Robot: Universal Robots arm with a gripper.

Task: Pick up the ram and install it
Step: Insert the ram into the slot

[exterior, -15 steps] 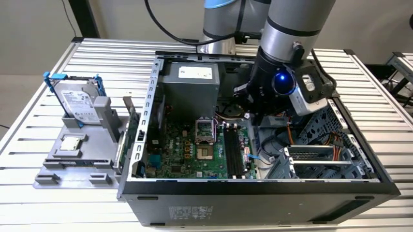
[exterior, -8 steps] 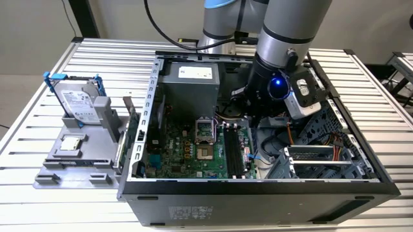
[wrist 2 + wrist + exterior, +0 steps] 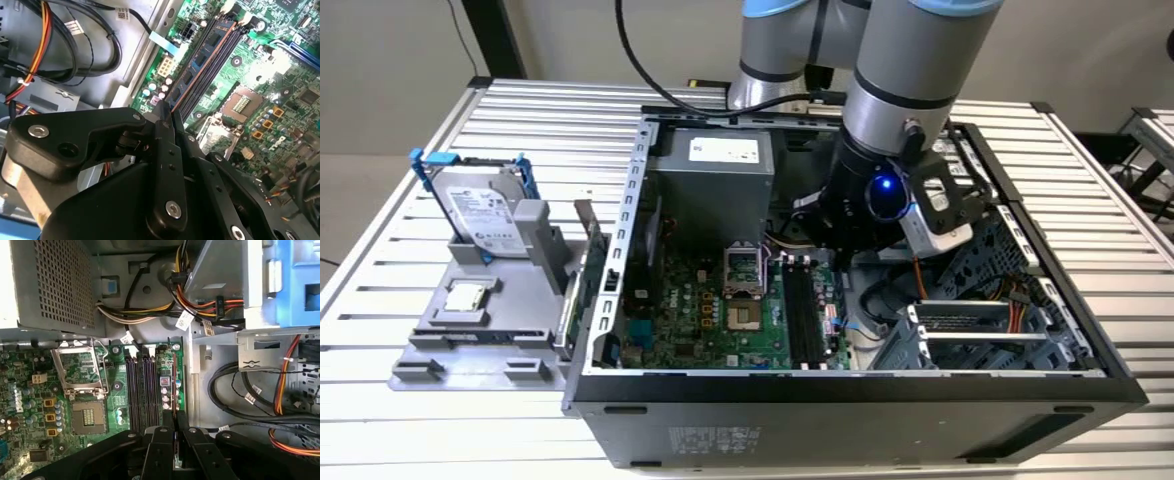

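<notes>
The gripper is pinched tight on the ram, a thin dark strip held edge-on between the black fingers and hanging just above the memory slots on the motherboard. Taking those slots as the marker, the stick sits over their outer side, away from the open processor socket and towards the bare metal case wall with its looped cables. In the exterior view the arm reaches down inside the computer case. To my eye the risk is misalignment: if the strip comes down slightly skewed or beside a slot, it could jam, bend, or scrape the board
</notes>
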